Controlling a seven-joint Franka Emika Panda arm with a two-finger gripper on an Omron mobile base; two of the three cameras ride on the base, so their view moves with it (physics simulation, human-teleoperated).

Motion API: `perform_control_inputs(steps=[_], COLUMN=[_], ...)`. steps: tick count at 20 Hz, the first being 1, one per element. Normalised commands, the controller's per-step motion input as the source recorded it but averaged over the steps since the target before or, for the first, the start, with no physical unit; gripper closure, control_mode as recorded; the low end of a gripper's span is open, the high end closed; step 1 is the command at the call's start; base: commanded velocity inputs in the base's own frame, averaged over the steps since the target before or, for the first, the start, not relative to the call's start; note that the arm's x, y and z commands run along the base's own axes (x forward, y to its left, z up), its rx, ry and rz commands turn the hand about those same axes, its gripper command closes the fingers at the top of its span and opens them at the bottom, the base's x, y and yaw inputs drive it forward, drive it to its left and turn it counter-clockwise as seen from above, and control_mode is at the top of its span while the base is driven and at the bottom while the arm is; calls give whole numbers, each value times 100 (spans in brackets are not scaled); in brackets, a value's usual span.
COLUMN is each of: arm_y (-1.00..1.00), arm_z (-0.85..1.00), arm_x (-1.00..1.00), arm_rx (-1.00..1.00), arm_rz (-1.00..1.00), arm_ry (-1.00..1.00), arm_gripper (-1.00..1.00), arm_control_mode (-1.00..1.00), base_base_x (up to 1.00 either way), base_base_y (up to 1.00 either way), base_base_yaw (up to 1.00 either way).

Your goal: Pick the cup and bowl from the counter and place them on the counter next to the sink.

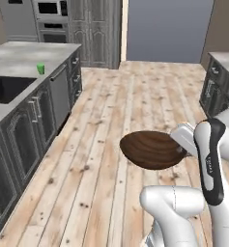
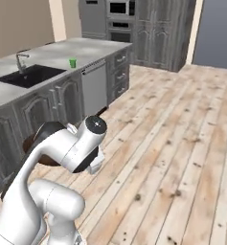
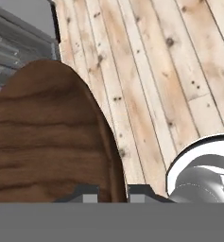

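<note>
My gripper point(image 1: 179, 148) is shut on the rim of the dark brown wood-grain bowl point(image 1: 152, 150), which hangs tilted in the air over the plank floor, away from the counter point(image 1: 20, 57). In the hand view the bowl point(image 3: 47, 142) covers the left half, and its edge sits between the two fingertips of the gripper point(image 3: 114, 192). The small green cup point(image 1: 40, 68) stands upright on the counter point(image 2: 88, 48), just right of the black sink point(image 1: 5, 89). From the right base view the cup point(image 2: 73, 62) stands beyond the sink point(image 2: 31, 75).
A slim silver faucet point(image 2: 20, 60) rises behind the sink. Dark grey cabinets and a dishwasher front point(image 1: 60, 94) line the left side. Wall ovens point(image 1: 50, 19) stand at the back. More cabinets point(image 1: 217, 87) sit at the right. Open wooden floor point(image 1: 135, 106) lies between.
</note>
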Motion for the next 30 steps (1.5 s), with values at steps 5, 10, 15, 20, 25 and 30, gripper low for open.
perform_control_inputs(steps=[5,10,15,20,25,30], arm_y=[0,0,0,0,0,0], arm_z=[0,0,0,0,0,0], arm_x=[0,0,0,0,0,0], arm_rx=[0,0,0,0,0,0], arm_rz=[0,0,0,0,0,0], arm_ry=[0,0,0,0,0,0], arm_gripper=[100,100,100,100,100,100], arm_control_mode=[100,100,100,100,100,100], base_base_x=[40,90,100,100,100,100], base_base_y=[-2,-50,-77,-86,-66,-29], base_base_yaw=[98,73,44,38,46,37])
